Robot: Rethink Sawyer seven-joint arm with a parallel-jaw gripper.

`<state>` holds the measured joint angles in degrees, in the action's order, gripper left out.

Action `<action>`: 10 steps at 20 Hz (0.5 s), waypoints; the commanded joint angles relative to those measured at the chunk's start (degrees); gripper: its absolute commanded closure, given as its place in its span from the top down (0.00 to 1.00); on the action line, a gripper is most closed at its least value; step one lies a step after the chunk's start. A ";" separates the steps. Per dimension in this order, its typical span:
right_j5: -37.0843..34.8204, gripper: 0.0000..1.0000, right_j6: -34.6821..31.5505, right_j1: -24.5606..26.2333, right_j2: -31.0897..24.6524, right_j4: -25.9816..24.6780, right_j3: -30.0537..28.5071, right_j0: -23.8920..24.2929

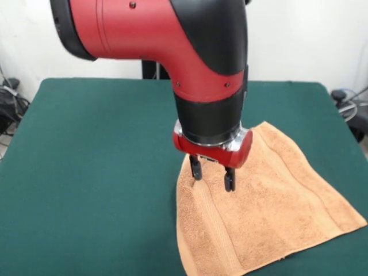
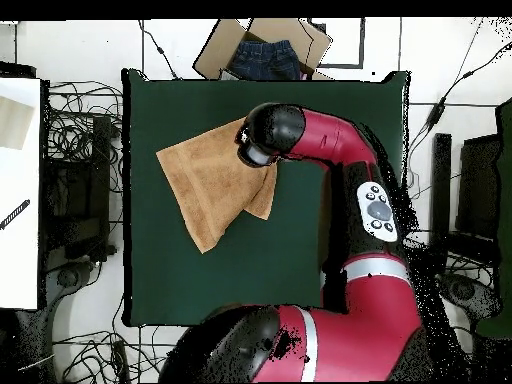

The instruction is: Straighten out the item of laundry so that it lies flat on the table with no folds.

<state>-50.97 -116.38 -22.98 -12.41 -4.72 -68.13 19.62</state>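
One towel: a light orange-tan terry towel (image 1: 270,201) lies on the dark green table (image 1: 98,172); it is the only cloth on the felt.
Place, front view: the towel sits in the picture's lower right part, its near-left corner running off the bottom edge and its right corner close to the table's right side.
Place, overhead view: the towel (image 2: 205,185) lies in the table's (image 2: 200,280) upper left part, away from the robot's base.
Orientation: it is turned like a diamond, corners toward the table's sides rather than edges square to them.
Long axis: overhead, the visible shape runs longest from its upper right, under the arm, down to the pointed corner at lower left.
Surface: woven bands run as ridges across the cloth; the left edge in the front view looks raised and doubled, not flat.
Gripper: the gripper (image 1: 212,175) points straight down over the towel's far-left part, its two dark fingers (image 1: 195,168) parted with a gap between them, nothing clamped.
Contact: whether the tips touch the cloth cannot be told.
Arm: the red and black arm (image 2: 330,135) reaches across the table and hides the towel's far corner overhead.
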 commanded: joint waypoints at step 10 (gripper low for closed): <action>2.37 1.00 5.96 4.30 -4.47 -5.40 2.64 -1.57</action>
<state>-53.50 -114.18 -16.74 -13.83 -7.90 -58.88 19.05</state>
